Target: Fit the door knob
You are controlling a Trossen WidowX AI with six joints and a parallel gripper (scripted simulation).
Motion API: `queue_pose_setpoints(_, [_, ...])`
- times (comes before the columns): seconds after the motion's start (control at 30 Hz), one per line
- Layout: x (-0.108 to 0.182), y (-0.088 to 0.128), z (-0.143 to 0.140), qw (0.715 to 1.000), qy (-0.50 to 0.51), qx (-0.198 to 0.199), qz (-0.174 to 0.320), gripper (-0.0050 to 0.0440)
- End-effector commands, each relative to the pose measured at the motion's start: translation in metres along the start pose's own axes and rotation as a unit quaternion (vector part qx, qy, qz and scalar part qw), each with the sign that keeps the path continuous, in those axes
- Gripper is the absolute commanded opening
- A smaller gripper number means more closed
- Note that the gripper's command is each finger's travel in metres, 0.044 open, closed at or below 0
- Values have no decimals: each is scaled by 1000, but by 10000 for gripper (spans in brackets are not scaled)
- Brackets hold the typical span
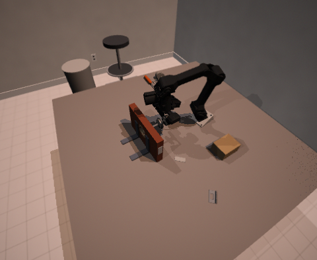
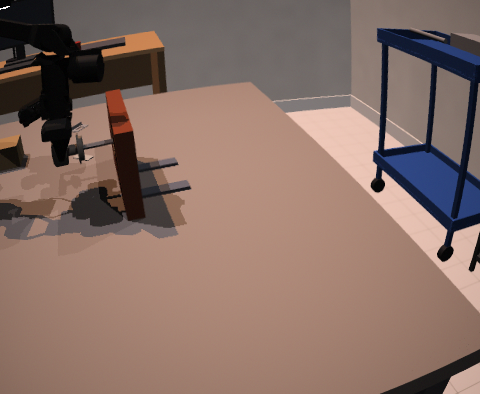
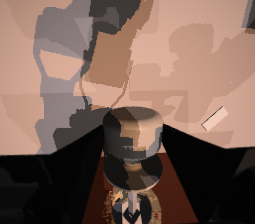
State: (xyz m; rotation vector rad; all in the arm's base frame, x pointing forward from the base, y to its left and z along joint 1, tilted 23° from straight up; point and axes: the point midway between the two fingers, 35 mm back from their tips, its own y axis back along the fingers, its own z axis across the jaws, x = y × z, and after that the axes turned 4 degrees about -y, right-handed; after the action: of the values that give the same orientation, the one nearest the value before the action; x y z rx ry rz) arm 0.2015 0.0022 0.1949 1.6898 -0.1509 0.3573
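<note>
My gripper is shut on the door knob, its fingers on either side of the round grip. The knob is held level above the table, on the robot's side of the upright red-brown wood block. The square spindle points at the wood and its tip reaches the face. The round plate stands well off the wood, with bare spindle between. Dark and brass-coloured latch parts show beneath the spindle in the wrist view. Whether the tip is inside the socket is hidden.
Dark feet stick out behind the wood. A tan box, a small white piece and a small metal plate lie on the table. An orange-handled tool lies beyond the arm.
</note>
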Motion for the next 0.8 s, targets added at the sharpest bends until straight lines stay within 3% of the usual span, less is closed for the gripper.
queue_pose_setpoints(0.0, [4, 2, 0, 1000, 0, 0, 6, 0])
queue_pose_setpoints(0.77, [-3, 0, 2, 1000, -1, -1, 6, 0])
